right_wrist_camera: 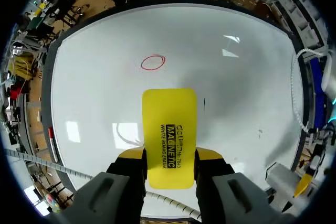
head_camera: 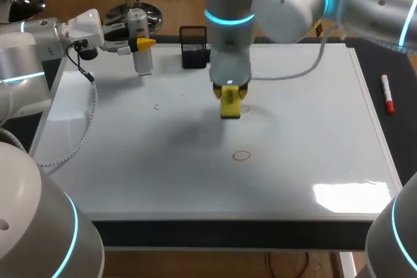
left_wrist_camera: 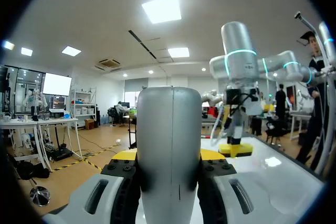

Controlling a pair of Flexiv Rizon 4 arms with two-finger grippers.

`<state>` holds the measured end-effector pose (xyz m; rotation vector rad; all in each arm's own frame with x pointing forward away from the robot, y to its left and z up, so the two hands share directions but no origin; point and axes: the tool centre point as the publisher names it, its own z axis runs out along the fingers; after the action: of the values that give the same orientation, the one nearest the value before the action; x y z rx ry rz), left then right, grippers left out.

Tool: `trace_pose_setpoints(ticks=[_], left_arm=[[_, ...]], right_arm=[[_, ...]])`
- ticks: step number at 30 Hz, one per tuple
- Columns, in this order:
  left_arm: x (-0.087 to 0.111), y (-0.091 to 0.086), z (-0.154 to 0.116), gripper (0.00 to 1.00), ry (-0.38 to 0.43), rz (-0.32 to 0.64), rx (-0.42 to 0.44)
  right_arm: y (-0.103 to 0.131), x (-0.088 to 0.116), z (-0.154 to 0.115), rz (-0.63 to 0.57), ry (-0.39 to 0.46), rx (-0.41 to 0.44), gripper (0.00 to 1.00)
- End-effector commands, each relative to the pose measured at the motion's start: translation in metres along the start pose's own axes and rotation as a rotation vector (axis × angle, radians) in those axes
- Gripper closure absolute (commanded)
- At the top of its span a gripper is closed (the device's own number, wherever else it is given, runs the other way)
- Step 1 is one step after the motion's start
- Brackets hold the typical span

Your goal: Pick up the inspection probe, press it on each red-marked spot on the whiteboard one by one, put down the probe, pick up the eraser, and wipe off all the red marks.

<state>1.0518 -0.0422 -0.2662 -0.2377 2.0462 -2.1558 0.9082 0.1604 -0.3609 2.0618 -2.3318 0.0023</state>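
A silver cylinder, the inspection probe (head_camera: 141, 53), stands upright over the whiteboard's (head_camera: 300, 135) far left corner with my left gripper (head_camera: 140, 44) shut on it. In the left wrist view the probe (left_wrist_camera: 169, 140) fills the gap between the fingers of my left gripper (left_wrist_camera: 169, 156). My right gripper (head_camera: 229, 96) is shut on the yellow eraser (head_camera: 230, 106), which hangs above the board near its middle. The eraser (right_wrist_camera: 169, 137) sits in my right gripper (right_wrist_camera: 170, 156), a faint smudged ring (right_wrist_camera: 126, 132) beside it. One red circle (head_camera: 242, 155) lies nearer the front, the same red circle (right_wrist_camera: 153, 62) ahead of the eraser.
A black holder (head_camera: 193, 47) stands at the board's far edge, between the two grippers. A red marker (head_camera: 387, 94) lies on the dark table right of the board. My left arm's coiled cable (head_camera: 81, 131) hangs over the board's left side.
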Motion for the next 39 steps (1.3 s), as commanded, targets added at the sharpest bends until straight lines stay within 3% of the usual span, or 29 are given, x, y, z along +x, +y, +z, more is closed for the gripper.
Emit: trace_pose_setpoints(ticks=[1,11,20,27,39], left_arm=[[0.0,0.0,0.0,1.0,0.0,0.001,0.002],[0.0,0.0,0.0,1.0,0.0,0.001,0.002],[0.0,0.0,0.0,1.0,0.0,0.001,0.002],[0.0,0.0,0.0,1.0,0.0,0.001,0.002],[0.0,0.0,0.0,1.0,0.0,0.001,0.002]], right_arm=[[-0.031,0.03,-0.018,0.023,-0.033,-0.001,1.0],[-0.096,0.089,-0.031,0.152,0.004,0.052,1.0],[-0.132,0.138,-0.03,0.288,-0.003,0.045,1.0],[-0.145,0.172,-0.023,0.394,-0.013,0.04,1.0],[-0.155,0.207,-0.019,0.487,-0.006,0.042,1.0]])
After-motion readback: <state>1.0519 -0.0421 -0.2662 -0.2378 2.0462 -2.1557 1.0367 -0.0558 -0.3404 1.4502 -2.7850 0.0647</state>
